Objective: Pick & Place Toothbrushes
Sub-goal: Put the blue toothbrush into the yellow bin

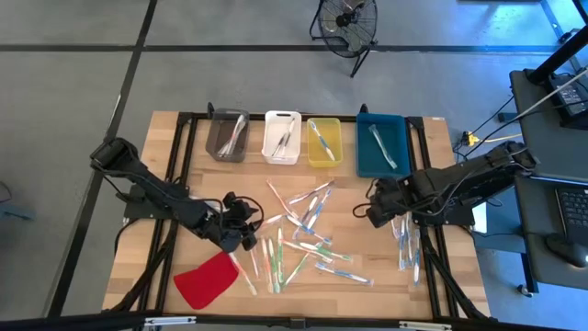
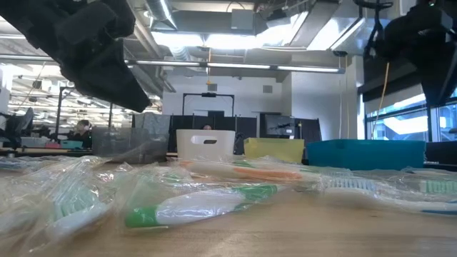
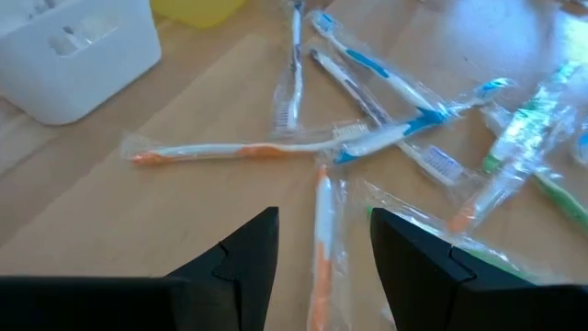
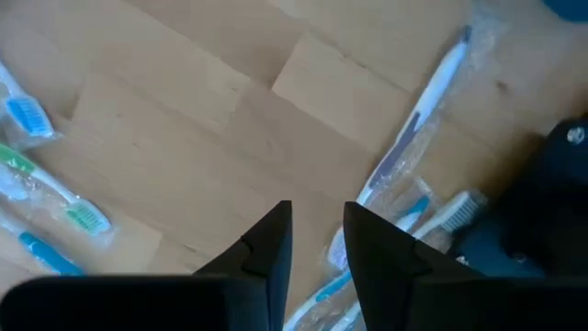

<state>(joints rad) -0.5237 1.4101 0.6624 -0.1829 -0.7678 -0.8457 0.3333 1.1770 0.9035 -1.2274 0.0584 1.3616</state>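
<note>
Toothbrushes (image 1: 308, 241): many slim wrapped sticks, whitish with blue, green, orange or pink parts, scattered over the middle of the wooden counter (image 1: 165, 165) between the two arms. A second small cluster (image 1: 407, 246) lies near the counter's right edge, just in front of the right arm. One or more rest inside each bin.

Bins: four in a row along the far side of the counter, left to right grey bin (image 1: 228, 135), white bin (image 1: 282, 137), yellow bin (image 1: 323, 142), blue bin (image 1: 382, 144).

Red cloth-like piece (image 1: 207, 279): flat on the counter at the near left, beside the left arm.

Left claw (image 1: 250, 232): low over the counter at the left edge of the central scatter. Fingers (image 3: 246, 262) stand apart, nothing between them; an orange-and-white toothbrush (image 3: 322, 248) lies on the wood in the gap ahead, untouched as far as can be seen.

Right claw (image 1: 363, 211): low over bare wood between the central scatter and the right cluster. Fingers (image 4: 266, 250) have a narrow gap, with bare counter and parts of wrapped toothbrushes visible through it; nothing gripped. A blue-and-white toothbrush (image 4: 418, 119) lies just beside.
</note>
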